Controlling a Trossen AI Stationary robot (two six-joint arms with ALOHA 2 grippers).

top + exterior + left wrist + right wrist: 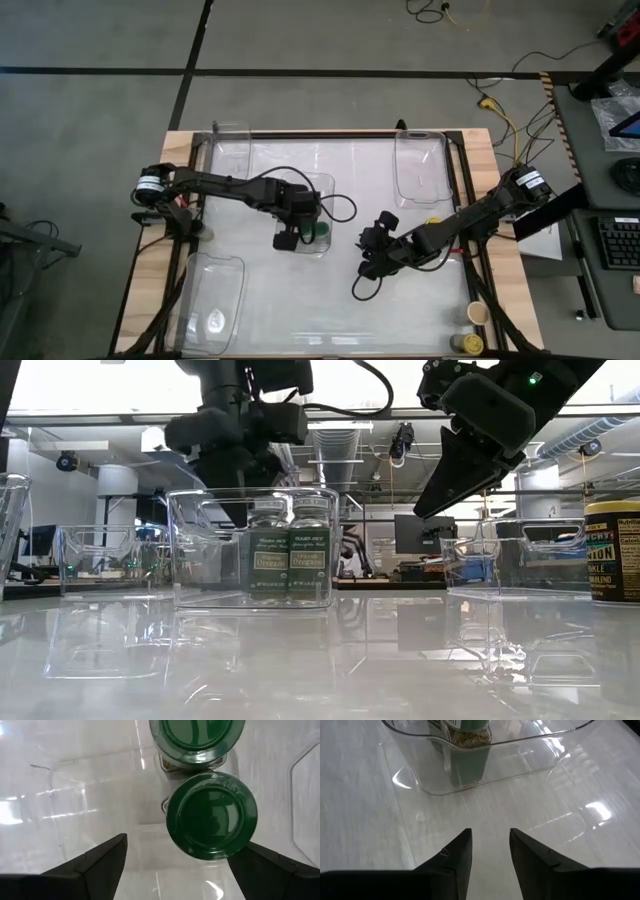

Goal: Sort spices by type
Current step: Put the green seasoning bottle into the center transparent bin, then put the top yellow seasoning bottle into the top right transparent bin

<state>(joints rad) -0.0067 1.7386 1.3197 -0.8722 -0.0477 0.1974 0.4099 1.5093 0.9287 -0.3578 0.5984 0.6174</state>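
Glossy white table (320, 660) at front, workshop room behind. Nearest the low camera, a clear bin (252, 547) with two green-lidded jars (290, 550) side by side, upright and touching. Directly above them, left gripper (175, 862), fingers spread wide, empty. Just beside that bin, over bare tabletop, right gripper (490, 847), fingers narrowly parted, gripping nothing. Off at the table's right corner, a yellow-lidded jar (468, 344) and a tan-lidded jar (478, 313). Farther back, another clear bin (420, 165).
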